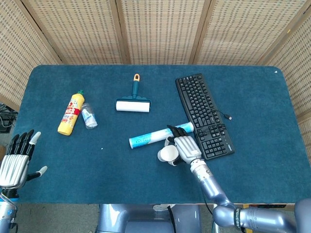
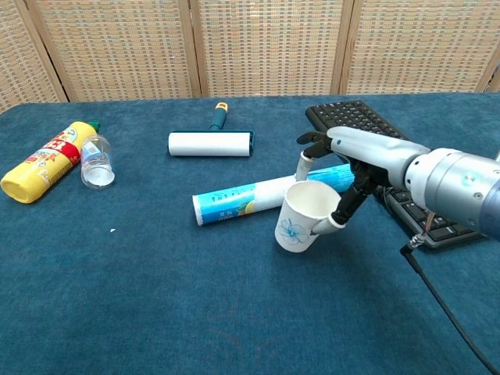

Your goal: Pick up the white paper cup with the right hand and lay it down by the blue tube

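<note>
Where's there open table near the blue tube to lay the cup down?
The near side of the blue tube is bare cloth, from the white paper cup in the right hand leftward toward the left hand. It is crowded beyond the tube, with the lint roller, and on its right, where the keyboard meets its end.
</note>
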Robot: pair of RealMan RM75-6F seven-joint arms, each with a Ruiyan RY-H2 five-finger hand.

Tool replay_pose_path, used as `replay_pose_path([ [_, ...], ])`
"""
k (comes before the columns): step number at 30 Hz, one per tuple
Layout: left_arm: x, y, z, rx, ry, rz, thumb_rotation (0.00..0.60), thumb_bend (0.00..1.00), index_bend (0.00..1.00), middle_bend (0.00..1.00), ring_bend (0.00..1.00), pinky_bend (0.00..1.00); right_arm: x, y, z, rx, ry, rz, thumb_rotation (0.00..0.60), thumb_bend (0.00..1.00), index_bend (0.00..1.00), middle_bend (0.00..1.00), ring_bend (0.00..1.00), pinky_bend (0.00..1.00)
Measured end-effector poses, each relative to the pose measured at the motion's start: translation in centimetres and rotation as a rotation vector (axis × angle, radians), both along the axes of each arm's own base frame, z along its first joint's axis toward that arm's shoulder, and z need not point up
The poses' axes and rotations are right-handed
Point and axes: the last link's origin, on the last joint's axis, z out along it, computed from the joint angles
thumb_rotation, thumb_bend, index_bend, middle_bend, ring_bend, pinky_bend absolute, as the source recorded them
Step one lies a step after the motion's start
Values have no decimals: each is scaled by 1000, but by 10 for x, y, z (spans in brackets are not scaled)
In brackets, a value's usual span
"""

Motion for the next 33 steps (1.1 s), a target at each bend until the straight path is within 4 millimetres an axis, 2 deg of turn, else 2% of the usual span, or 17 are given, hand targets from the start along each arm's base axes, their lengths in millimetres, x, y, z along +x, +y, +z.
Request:
replay_pose_path([
  [9,-1,1,-4,-15,4,1,600,112,0,0,0,0,14,-6,-14,16,-61,-25,600,221,466,77,0,68],
  [16,-1,2,-4,-15,3,5,600,113,0,0,0,0,16,-10,-24,35,-102,-56,600,220,465,64,0,45],
  [24,-1,2,-4,-14,-2,-1,600,113,0,0,0,0,4,-17,-28,17,-69,-76,600,220,415,7,0,0],
  [33,0,1,-5,-17,1,-6,600,113,0,0,0,0,-17,-21,-15,-66,47,-62,600,218,294,0,0,0],
])
